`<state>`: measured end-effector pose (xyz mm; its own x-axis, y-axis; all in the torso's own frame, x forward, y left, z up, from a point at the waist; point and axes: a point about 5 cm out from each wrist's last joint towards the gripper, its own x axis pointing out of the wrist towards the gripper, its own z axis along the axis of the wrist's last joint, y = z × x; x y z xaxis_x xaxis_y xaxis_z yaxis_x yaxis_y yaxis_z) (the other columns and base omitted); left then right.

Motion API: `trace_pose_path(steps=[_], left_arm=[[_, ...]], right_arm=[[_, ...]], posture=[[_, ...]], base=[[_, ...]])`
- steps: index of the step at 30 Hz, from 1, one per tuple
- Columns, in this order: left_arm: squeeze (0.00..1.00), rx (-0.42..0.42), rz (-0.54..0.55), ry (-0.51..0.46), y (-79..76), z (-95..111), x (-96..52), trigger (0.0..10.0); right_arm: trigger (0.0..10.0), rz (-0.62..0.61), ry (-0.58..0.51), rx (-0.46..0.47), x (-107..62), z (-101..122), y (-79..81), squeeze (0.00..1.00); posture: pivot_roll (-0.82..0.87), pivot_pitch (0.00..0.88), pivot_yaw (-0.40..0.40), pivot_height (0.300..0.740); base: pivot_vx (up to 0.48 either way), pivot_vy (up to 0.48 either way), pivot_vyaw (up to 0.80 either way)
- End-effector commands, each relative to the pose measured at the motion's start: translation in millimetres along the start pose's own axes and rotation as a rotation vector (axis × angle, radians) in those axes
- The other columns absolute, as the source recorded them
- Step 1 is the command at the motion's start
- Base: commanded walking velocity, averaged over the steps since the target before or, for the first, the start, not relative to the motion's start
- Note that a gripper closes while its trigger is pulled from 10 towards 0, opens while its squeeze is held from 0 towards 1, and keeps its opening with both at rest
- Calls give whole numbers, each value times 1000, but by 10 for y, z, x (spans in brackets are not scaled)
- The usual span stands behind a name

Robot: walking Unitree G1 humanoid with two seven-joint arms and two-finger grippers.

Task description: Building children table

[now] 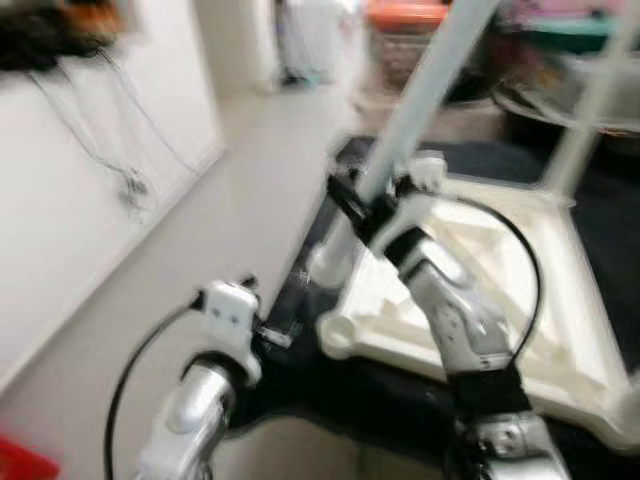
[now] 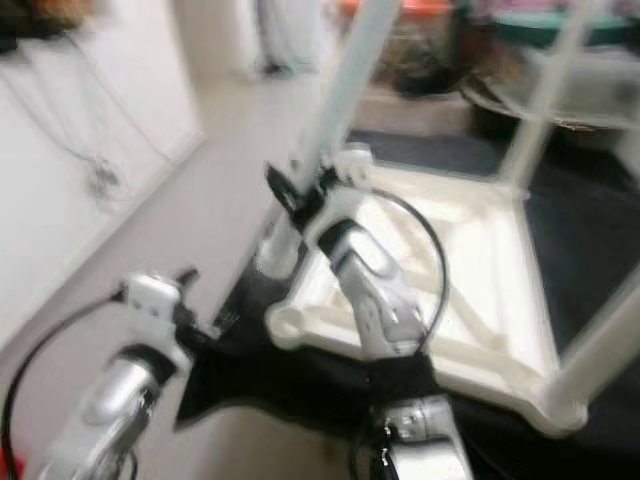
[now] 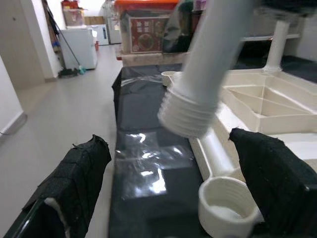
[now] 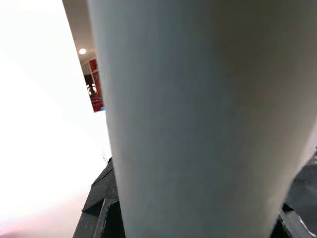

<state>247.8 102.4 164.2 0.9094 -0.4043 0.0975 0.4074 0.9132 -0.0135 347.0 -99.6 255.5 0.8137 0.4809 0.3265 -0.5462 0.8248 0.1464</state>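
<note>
The right hand [image 1: 352, 205] is clamped around a white table leg [image 1: 420, 85], holding it tilted, its threaded end [image 3: 187, 115] hanging just above a corner socket [image 3: 225, 201] of the upturned white tabletop [image 1: 540, 290]. The tabletop lies on a black sheet [image 3: 143, 163] spread on a raised table, directly beneath and beyond that hand. The left hand [image 3: 168, 193] hovers close beside the socket, its black fingers [image 3: 74, 173] spread apart with nothing between them.
</note>
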Motion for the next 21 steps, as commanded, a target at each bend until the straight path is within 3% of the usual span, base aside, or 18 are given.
trace_pose_path(steps=[1, 7, 11, 14, 18, 21], left_arm=[[0, 1, 13, 12, 39, -4, -24, 10000], [0, -1, 13, 19, 16, -25, -33, 10000], [0, -10, 21, 29, 10, -36, -40, 10000], [0, -14, 22, 31, 5, -39, -50, 10000], [0, -20, 26, 32, -4, -31, -62, 10000], [0, -25, 28, 34, -17, -21, -83, 10000]], right_arm=[[10000, -2, -5, -7, 21, 0, 18, 0], [10000, -29, 11, -7, 32, -22, -27, 0], [10000, -245, 135, -201, 102, -109, -234, 0], [10000, -308, 61, -129, 124, -85, -321, 0], [10000, -193, 41, -151, 80, -72, -336, 0], [10000, -151, 20, -89, 67, -47, -342, 0]], posture=[[98, 60, -69, 740], [94, 63, -68, 740], [91, 67, -66, 740], [89, 70, -66, 740], [94, 84, -69, 740], [96, 104, -66, 740]], base=[[0, 0, 788], [0, 0, 734], [0, 0, 0], [0, 0, 0], [0, 0, 0], [0, 0, 0]])
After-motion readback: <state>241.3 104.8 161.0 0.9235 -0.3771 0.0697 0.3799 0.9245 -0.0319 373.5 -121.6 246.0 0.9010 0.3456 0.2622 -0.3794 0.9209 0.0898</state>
